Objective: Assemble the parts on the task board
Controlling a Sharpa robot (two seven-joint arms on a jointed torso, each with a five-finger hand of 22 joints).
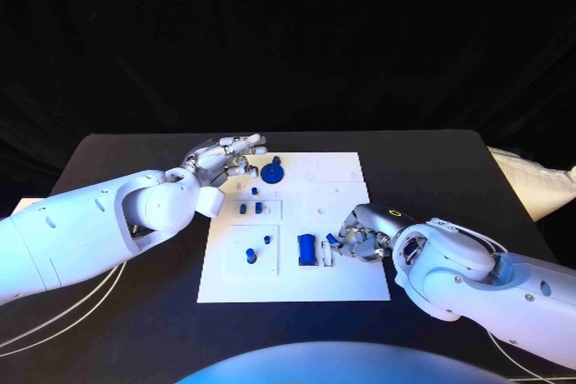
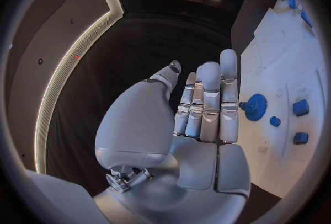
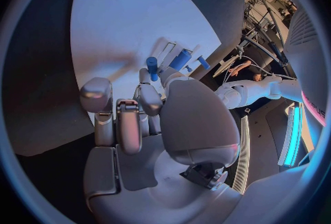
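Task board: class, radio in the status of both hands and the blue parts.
Left hand open at the task board's far left corner, beside the blue gear. Right hand pinching a small blue part. Nothing blocking.

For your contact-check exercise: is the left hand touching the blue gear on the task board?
Apart. The left wrist view shows the left hand with fingers straight, and white task board visible between them and the blue gear.

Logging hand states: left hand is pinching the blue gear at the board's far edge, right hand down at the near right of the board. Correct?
Not quite. The left hand holds nothing: in the left wrist view its fingers lie straight, beside the blue gear on the task board. The right hand is placed as you say.
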